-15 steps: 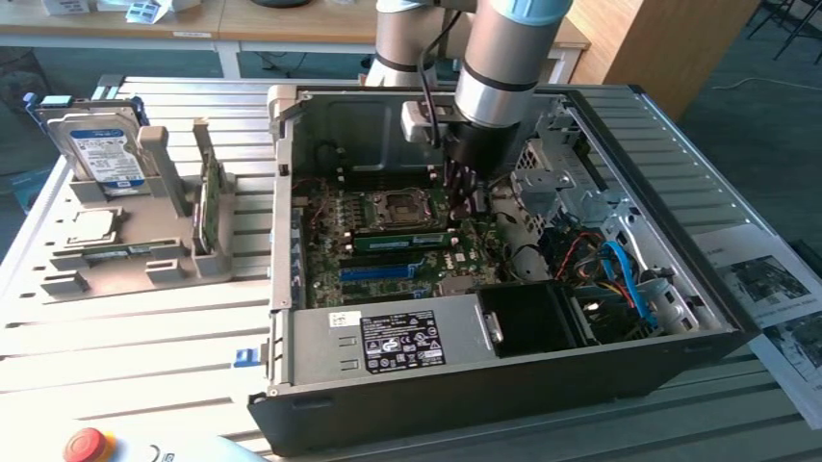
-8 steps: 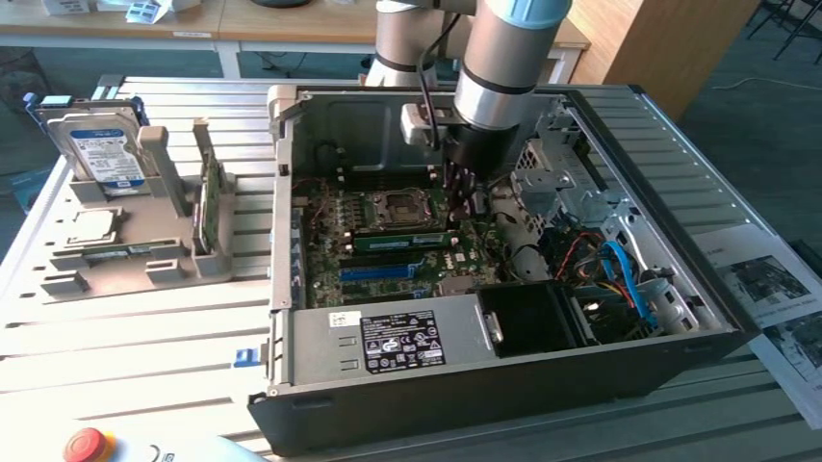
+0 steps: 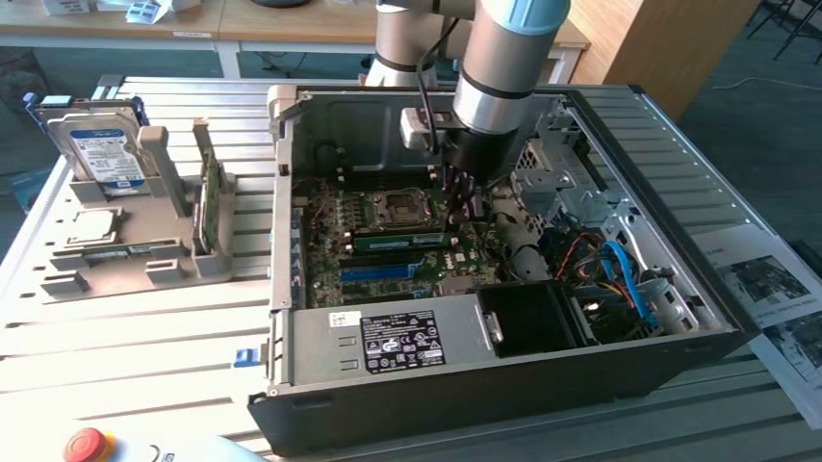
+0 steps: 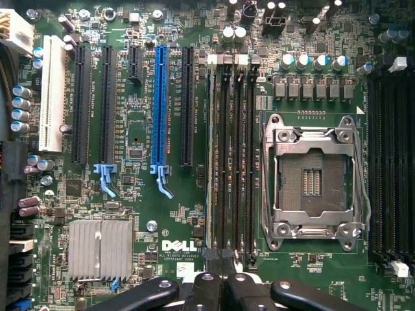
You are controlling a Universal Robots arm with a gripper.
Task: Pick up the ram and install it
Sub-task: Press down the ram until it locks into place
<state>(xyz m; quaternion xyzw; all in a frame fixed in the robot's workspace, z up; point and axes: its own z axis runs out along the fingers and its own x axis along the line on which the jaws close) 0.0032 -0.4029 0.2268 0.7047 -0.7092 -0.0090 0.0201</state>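
The ram [image 3: 398, 236], a long thin green stick, stands on edge in a black memory slot of the motherboard [image 3: 321, 260], just beside the processor socket [image 3: 396, 206]. In the wrist view the ram [image 4: 209, 155] shows edge-on as a pale line in the memory slot farthest from the socket [image 4: 311, 178]. My gripper [image 3: 459, 204] reaches down into the open case at the end of the memory slots on the exterior view's right. Its black fingertips [image 4: 207, 280] are pressed together, and the gripper [image 4: 217, 262] is shut with nothing visible between them. I cannot tell whether they touch the ram.
The open computer case [image 3: 719, 318] has metal walls around the board. Drive bays and cables [image 3: 617, 269] lie on the exterior view's right. A grey holder [image 3: 141, 265] on the exterior view's left carries a hard drive [image 3: 106, 154], a square silver chip [image 3: 90, 226] and another green stick [image 3: 207, 202]. A red button [image 3: 88, 445] sits at the front.
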